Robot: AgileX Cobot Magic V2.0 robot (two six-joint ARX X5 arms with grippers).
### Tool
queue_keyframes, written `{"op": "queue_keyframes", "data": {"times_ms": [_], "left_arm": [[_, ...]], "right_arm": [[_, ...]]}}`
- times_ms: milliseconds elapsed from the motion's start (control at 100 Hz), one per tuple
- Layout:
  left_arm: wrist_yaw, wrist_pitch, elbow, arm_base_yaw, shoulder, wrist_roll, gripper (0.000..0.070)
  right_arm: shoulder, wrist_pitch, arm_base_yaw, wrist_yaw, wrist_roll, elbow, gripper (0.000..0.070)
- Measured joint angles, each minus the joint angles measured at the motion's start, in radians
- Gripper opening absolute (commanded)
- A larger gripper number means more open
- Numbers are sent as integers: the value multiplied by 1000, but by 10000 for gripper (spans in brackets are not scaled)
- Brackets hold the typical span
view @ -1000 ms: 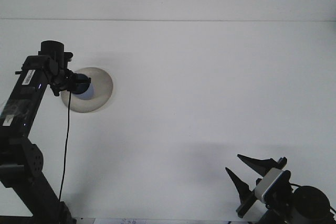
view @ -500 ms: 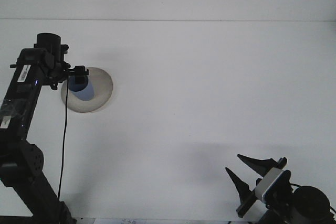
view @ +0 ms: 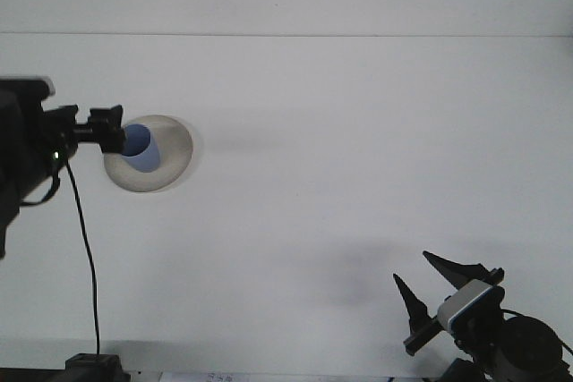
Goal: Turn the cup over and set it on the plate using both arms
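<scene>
A blue cup stands upright, mouth up, on the left half of the round grey plate at the table's left side. My left gripper sits just left of the cup at the plate's edge. It is open, and the cup is outside its fingers. The rest of the left arm runs off the left side of the view. At the bottom right, my right gripper hovers open with nothing between its fingers, far from the plate.
The white table stretches between the two arms, with its back edge along the top. A black cable hangs from the left arm down to the front edge.
The left gripper let go of the cup and drew back to the left, leaving it upright on the plate. The right gripper shifted slightly to the right.
</scene>
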Motion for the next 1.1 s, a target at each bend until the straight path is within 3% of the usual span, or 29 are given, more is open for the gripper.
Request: {"op": "queue_keyframes", "data": {"times_ms": [180,390,430,460,480,530,540,850,1100], "left_arm": [[6,142,-386,-158,-261,-48,493],[29,277,-811,-370,-553,-179,477],[29,294,-869,-382,-595,-196,405],[29,304,-906,-391,-622,-207,308],[27,309,-932,-397,-639,-214,245],[27,310,-967,-406,-660,-228,6],[27,309,-973,-407,-663,-230,0],[27,285,-998,-414,-703,-252,16],[27,390,-998,-414,-729,-252,15]], "right_arm": [[0,-40,0,2,2,0,451],[0,-72,0,2,3,0,449],[0,-73,0,2,3,0,428],[0,-74,0,2,3,0,359],[0,-74,0,2,3,0,281],[0,-74,0,2,6,0,19],[0,-74,0,2,6,0,0],[0,-65,0,2,9,0,7],[0,-56,0,2,10,0,7]]}}
